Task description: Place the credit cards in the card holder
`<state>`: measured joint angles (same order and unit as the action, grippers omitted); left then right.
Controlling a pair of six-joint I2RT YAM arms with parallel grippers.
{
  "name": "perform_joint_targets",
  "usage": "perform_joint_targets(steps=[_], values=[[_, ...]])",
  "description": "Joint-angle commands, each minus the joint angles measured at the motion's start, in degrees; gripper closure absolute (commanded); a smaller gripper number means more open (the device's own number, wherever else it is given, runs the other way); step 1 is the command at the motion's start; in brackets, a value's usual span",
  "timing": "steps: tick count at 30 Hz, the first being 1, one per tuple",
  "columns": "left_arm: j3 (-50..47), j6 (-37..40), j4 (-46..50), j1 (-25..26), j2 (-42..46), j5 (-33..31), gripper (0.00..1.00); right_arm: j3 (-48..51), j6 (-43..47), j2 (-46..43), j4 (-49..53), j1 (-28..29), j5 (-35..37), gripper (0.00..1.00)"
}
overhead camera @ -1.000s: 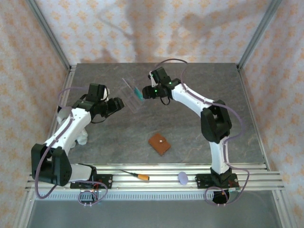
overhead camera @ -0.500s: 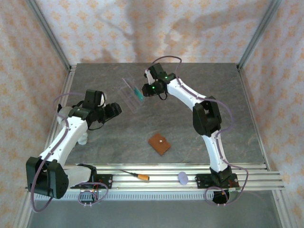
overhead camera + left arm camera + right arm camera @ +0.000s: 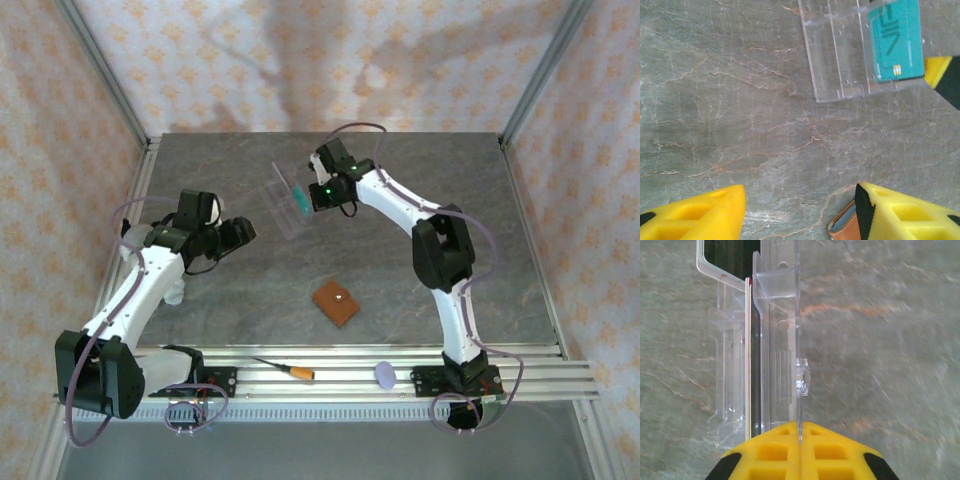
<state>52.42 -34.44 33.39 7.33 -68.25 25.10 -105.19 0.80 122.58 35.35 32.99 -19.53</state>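
Table (image 3: pixel 480 250) is grey stone; L gripper (image 3: pixel 800 205) hovers over it w/ fingers spread, R gripper (image 3: pixel 800 434) pressed together on thin clear edge of tray (image 3: pixel 283 207) at far centre. Brown wallet (image 3: pixel 336 302) lies folded nearer front, well apart from tray. Teal card (image 3: pixel 896 40) sits in tray, just beside R fingertips.

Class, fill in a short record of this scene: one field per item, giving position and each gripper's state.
teal card: at the clear tray, far half of table
card holder: folded shut, mid-table, untouched
left gripper: open, empty, above the table
right gripper: shut at the tray; what it pinches is unclear
screwdriver: on the near rail
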Motion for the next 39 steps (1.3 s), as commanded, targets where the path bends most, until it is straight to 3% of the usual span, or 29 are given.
perform_joint_targets(steps=[1,6,14,18,21,27,30,33,39], values=[[-0.03,-0.85,-2.25,-0.30,-0.56,1.17,0.39,5.63,-4.54,-7.26,-0.83,-0.12,9.10,0.95],[-1.33,-3.49,-8.31,-0.19,-0.51,5.17,0.40,17.68,-10.72,-16.36,-6.11,-0.21,17.22,0.96],[-1.92,-3.35,-10.98,4.52,-3.86,8.77,0.45,27.11,-14.86,-21.69,-9.45,-0.87,17.95,0.96],[-3.59,-4.32,-11.57,7.33,-4.55,8.97,0.45,29.27,-16.02,-22.26,-10.62,-2.03,15.60,0.90],[-5.29,-4.46,-10.19,9.57,-3.60,8.08,0.46,28.72,-15.86,-23.26,-9.14,-2.62,13.90,0.79],[-9.81,-7.57,-12.09,13.90,-2.15,9.47,0.46,31.35,-11.30,-31.69,-3.35,-2.65,12.28,0.69],[-10.99,-8.68,-12.57,16.64,-2.70,9.52,0.46,35.27,-9.45,-36.71,0.28,-2.67,8.42,0.66],[-11.89,-9.57,-13.82,18.36,-3.51,11.19,0.47,42.10,-9.21,-41.29,0.21,-2.46,-0.19,0.64],[-12.79,-12.78,-19.43,22.54,-7.44,12.82,0.51,55.99,-13.06,-42.69,-4.57,2.53,-11.76,0.61]])
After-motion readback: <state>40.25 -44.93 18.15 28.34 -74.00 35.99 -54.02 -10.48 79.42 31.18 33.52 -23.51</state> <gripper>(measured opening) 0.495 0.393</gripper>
